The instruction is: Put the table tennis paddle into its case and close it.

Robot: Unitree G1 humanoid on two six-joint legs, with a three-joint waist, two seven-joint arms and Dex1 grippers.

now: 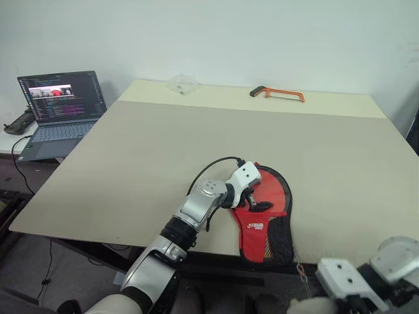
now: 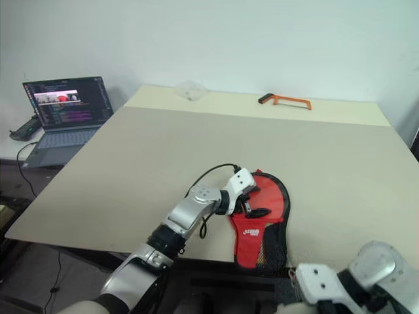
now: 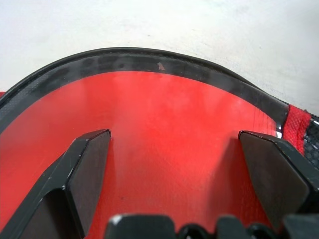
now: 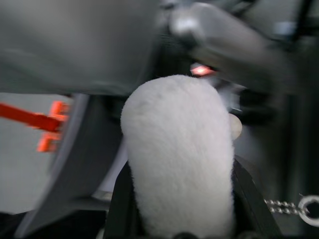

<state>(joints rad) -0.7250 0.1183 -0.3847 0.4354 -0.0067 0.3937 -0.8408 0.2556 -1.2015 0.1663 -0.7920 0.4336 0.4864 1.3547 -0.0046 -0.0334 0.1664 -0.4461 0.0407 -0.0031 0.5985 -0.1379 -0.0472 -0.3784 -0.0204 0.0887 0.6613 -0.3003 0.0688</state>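
While the left gripper (image 1: 255,201) is held spread over the case (image 1: 273,229), the case could be dragged off the table's (image 1: 131,163) six-o'clock edge by the right gripper (image 4: 182,214), which is clamped on a white pompom (image 4: 177,139).

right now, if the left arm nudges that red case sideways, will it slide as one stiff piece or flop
The case would probably slide mostly flat, since it lies flush on the table. Its mesh side and soft trimmed edge look likely to buckle or bunch. Its narrow end overhangs the table's near edge, so it may droop or slip off.
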